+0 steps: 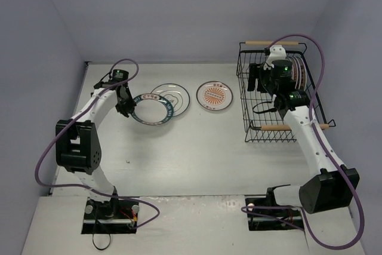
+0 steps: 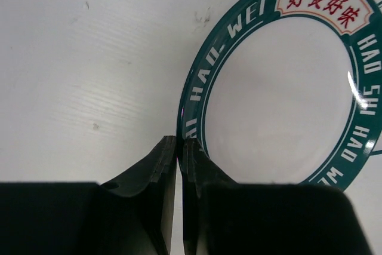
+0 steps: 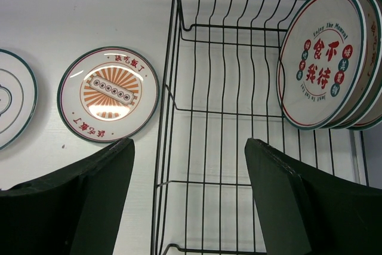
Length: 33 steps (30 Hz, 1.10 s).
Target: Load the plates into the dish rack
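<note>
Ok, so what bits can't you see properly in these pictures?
- Top view: the round white plates standing in the black wire dish rack sit mostly behind the right arm; no counting them.
- Left wrist view: the shut left fingers cover the near edge of the teal-rimmed white plate, so whether they pinch it is unclear; the frame's right edge cuts it too.
- Right wrist view: the left edge cuts off the white plate with ring lines.
</note>
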Each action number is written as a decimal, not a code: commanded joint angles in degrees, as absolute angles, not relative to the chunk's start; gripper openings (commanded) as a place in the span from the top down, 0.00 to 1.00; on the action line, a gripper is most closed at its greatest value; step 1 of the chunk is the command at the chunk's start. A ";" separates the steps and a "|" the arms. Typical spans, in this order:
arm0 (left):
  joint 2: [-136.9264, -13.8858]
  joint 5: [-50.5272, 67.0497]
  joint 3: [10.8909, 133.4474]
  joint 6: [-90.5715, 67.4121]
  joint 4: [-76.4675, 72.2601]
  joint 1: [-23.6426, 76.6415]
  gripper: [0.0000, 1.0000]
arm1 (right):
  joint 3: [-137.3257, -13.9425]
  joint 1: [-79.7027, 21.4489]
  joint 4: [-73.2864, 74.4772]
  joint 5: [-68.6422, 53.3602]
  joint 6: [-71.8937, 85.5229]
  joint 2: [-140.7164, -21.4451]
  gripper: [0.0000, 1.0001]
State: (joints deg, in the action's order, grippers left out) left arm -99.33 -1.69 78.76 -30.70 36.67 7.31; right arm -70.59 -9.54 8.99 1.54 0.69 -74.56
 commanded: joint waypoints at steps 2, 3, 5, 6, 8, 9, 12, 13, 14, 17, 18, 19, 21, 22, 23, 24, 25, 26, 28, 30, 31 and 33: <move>-91.68 3.51 72.98 -30.24 32.53 5.28 1.00 | -71.81 -10.37 4.13 0.53 1.49 -74.62 0.24; -90.71 4.12 71.56 -30.06 30.87 4.84 1.00 | -71.81 -10.46 3.87 0.53 1.58 -74.71 0.24; -88.34 5.27 69.09 -30.06 29.97 4.22 1.00 | -71.72 -10.55 3.60 -1.23 1.76 -75.14 0.24; -87.55 5.80 66.65 -30.06 28.93 3.96 1.00 | -71.63 -10.55 3.43 -1.32 1.76 -75.23 0.24; -85.79 6.59 64.35 -30.50 27.78 3.34 1.00 | -71.54 -10.72 3.34 -1.76 1.85 -75.59 0.24; -85.26 6.94 62.16 -30.59 26.38 3.17 1.00 | -71.28 -10.72 3.17 -1.76 1.93 -75.76 0.24; -84.55 8.17 59.95 -31.02 24.01 3.08 0.89 | -70.67 -10.90 2.55 -2.20 2.20 -76.02 0.24; -84.64 8.52 58.90 -31.20 23.47 3.08 0.89 | -70.58 -10.90 2.46 -2.37 2.28 -76.29 0.24; -84.73 9.31 58.45 -31.46 22.86 3.08 0.88 | -70.58 -10.99 2.55 -2.63 2.46 -76.46 0.24; -85.25 10.98 57.92 -31.82 21.71 3.08 0.85 | -70.40 -10.99 2.37 -2.72 2.55 -76.64 0.24; -85.34 11.42 57.83 -31.82 21.36 3.08 0.85 | -70.31 -11.07 2.29 -2.81 2.64 -76.64 0.24; -85.17 11.86 57.31 -31.82 21.01 3.08 0.85 | -70.31 -10.99 2.20 -2.81 2.64 -76.73 0.24; -84.99 12.83 56.69 -31.82 20.31 3.16 0.84 | -70.05 -10.99 2.20 -2.81 2.72 -76.64 0.24; -84.82 13.09 56.34 -31.73 20.04 3.16 0.84 | -69.96 -10.99 2.20 -2.81 2.72 -76.55 0.24; -84.81 13.27 55.64 -31.73 19.87 3.08 0.84 | -69.61 -11.07 2.11 -2.90 2.81 -76.38 0.24; -84.73 13.62 55.37 -31.73 19.78 3.16 0.80 | -69.44 -10.99 2.11 -2.90 2.90 -76.20 0.24; -84.47 13.71 55.11 -31.55 19.69 3.08 0.78 | -69.35 -11.07 2.11 -2.90 2.99 -76.11 0.24; -84.29 13.71 54.59 -31.55 19.25 3.16 0.74 | -69.00 -11.07 2.11 -2.90 2.99 -75.94 0.24; -83.68 13.62 53.88 -31.20 18.72 3.08 0.59 | -68.73 -11.08 2.11 -3.25 3.25 -75.50 0.24; -83.41 13.97 53.18 -30.68 18.02 2.90 0.53 | -68.29 -11.07 2.11 -3.60 3.34 -75.24 0.24; -83.23 14.67 53.09 -30.24 17.76 2.38 0.48 | -68.12 -11.16 2.11 -3.95 3.43 -74.89 0.24; -82.80 15.81 52.04 -29.80 16.62 1.50 0.44 | -67.68 -11.07 2.11 -4.31 3.43 -74.36 0.24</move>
